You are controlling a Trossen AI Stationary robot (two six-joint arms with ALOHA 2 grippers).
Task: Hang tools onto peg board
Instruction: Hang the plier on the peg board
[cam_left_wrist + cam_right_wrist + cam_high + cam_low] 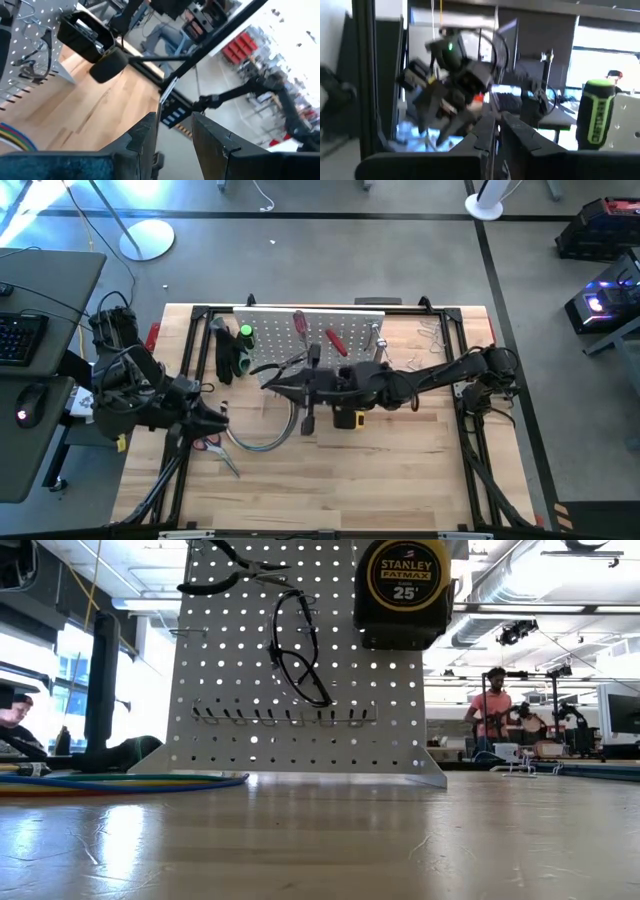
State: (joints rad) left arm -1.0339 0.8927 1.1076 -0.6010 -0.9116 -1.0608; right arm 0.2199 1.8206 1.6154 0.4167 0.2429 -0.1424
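Peg board [300, 330]: white, perforated, upright near table's far edge. On it: black pliers [228, 350] and green-handled screwdriver [245, 335] toward its left end; two red-handled screwdrivers [336, 340] mid-board; silver wrenches [378, 338] toward right end. Yellow tape measure [405, 585] hangs on board's face, labelled 25'. Red-handled scissors [208, 445] flat near table's left edge.

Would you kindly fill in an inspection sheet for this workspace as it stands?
Surface: wooden table, pale planks.
Job's things: peg board upright; pliers near its top; green-handled screwdriver on it; tape measure before it, support unclear.
Clutter: black gloves and loose scissors on the table.
Claws: left claw over the table's left; right claw before the board.
Cables: coloured cable bundle on the table.
Surroundings: person beyond the table.
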